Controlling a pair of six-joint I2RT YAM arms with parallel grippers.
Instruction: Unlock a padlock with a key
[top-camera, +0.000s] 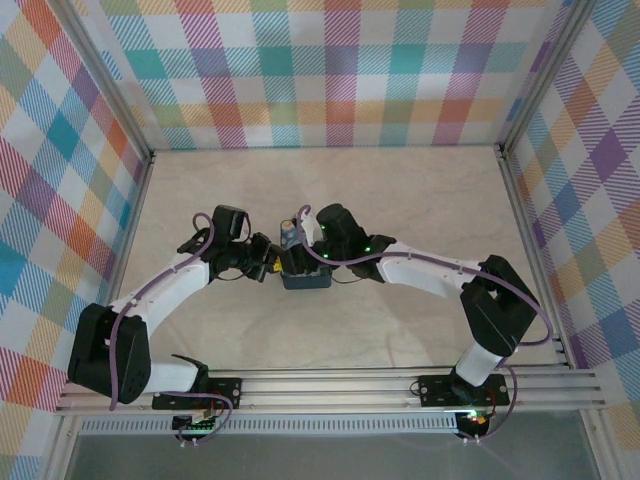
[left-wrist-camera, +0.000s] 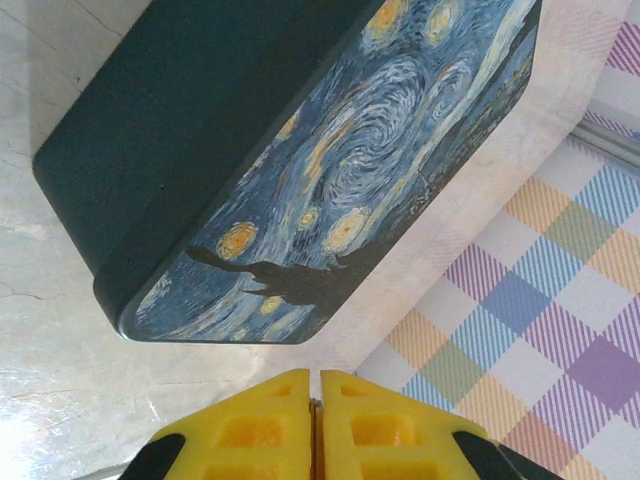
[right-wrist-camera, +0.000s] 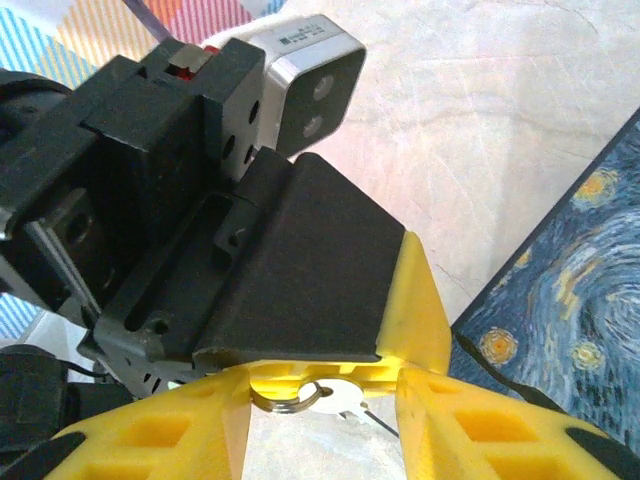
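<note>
Top cam: the claws meet nose to nose at the Starry Night box (top-camera: 306, 278) on the marble-look table (top-camera: 420, 200). The left gripper (top-camera: 268, 266) comes in from the box's left side. The right gripper (top-camera: 298, 245) sits just across from it, over the box's far edge. The small parts are too tiny to resolve here.

Left wrist: the left gripper (left-wrist-camera: 316, 385) has its fingers nearly closed with a small gap. A thin metal sliver shows at the seam, so it reads as pinching the key, blade hidden. The box (left-wrist-camera: 300, 150) lies just ahead of the tips, apart from them.

Right wrist: the right gripper (right-wrist-camera: 320, 432) is partly open and holds nothing. The key (right-wrist-camera: 338, 400) head and its split ring (right-wrist-camera: 283, 401) sit between the right fingers, clear of both pads. They hang at the left claw's tip, directly ahead. The box is off to the fingers' right. Padlock position: cannot tell.

Risks, my read:
- If the left claw lets go before the right one bites, the key drops onto the table or box.
- If the right claw closes on the ring instead of the head, the key swings loose and can't be aligned.
- An off-centre pinch on that small head would twist the key.
- The tips are very close, so any closing or lateral drift could knock finger against finger.
</note>
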